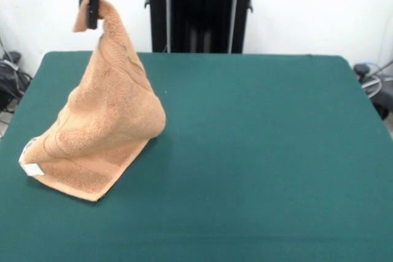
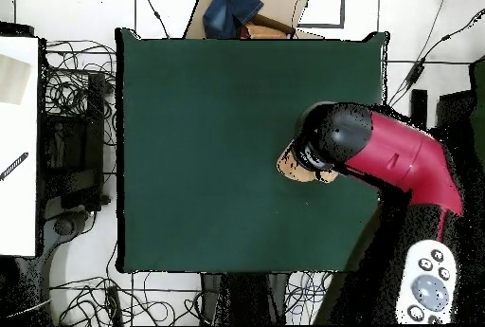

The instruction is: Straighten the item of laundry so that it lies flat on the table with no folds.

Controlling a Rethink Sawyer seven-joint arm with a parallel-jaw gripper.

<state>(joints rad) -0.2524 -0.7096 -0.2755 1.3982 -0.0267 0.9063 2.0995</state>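
Orange-tan terry towel (image 1: 107,124) is hanging by one corner from the black gripper (image 1: 92,5), which is pinching it high while its tagged lower edge is resting on the dark green felt table (image 1: 258,151), so dragging away from that edge should be flattening it.

Cardboard box (image 2: 275,6), blue cloth (image 2: 234,6), cables (image 2: 71,81).

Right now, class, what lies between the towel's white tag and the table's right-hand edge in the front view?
Only bare green table past the towel beyond its tag, seen in the front view.
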